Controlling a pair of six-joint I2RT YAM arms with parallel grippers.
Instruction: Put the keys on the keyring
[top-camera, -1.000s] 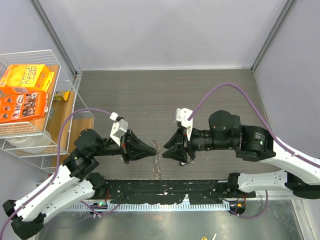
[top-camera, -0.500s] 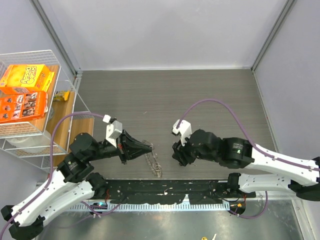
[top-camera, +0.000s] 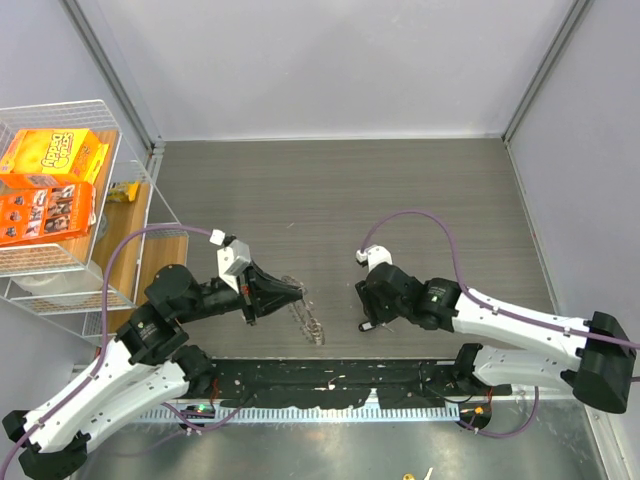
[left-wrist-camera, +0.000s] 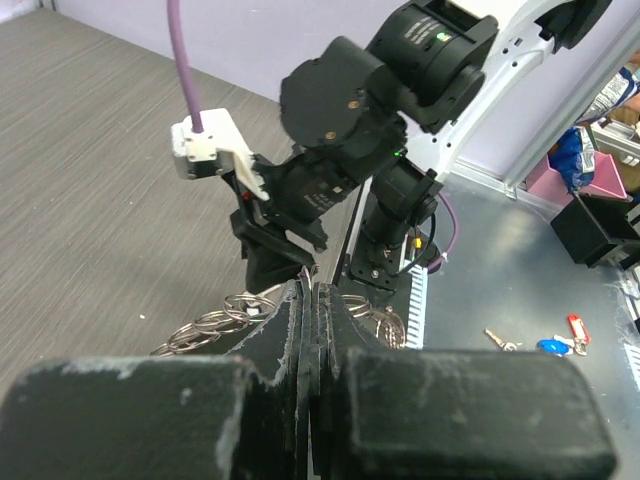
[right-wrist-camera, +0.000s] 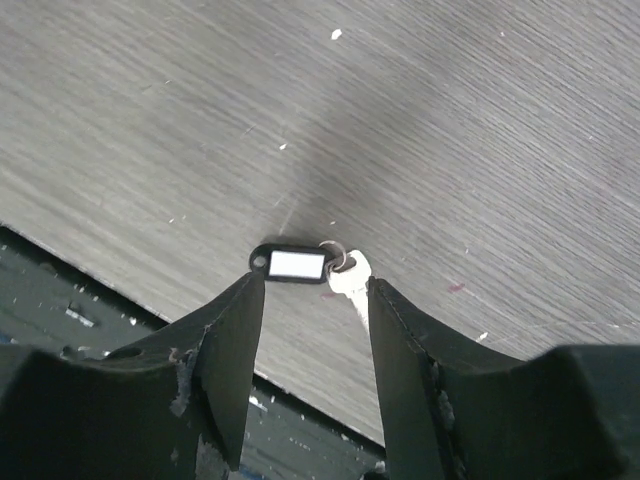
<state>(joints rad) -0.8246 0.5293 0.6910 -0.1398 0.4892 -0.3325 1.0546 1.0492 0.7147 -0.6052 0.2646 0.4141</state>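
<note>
The loose key (right-wrist-camera: 345, 282) lies flat on the grey table with its black tag (right-wrist-camera: 297, 264), which carries a white label. My right gripper (right-wrist-camera: 315, 283) points down over it, open, one finger on each side, not touching. In the top view the key's tag shows just below the right gripper (top-camera: 368, 318). My left gripper (top-camera: 292, 293) is shut on the keyring (top-camera: 308, 322), a chain of silvery rings hanging in the air above the table. In the left wrist view the rings (left-wrist-camera: 215, 322) show on both sides of the closed left gripper (left-wrist-camera: 310, 290).
A wire basket (top-camera: 100, 285) with orange cereal boxes stands at the far left beside a wooden board (top-camera: 130, 260). The table's front edge and a black rail (top-camera: 330, 378) lie just below both grippers. More tagged keys (left-wrist-camera: 560, 340) lie on the metal surface beyond it.
The two grippers were tip to tip a second ago. My right gripper has swung down to the table and now stands open over the key. My left gripper stayed almost in place with the keyring.
</note>
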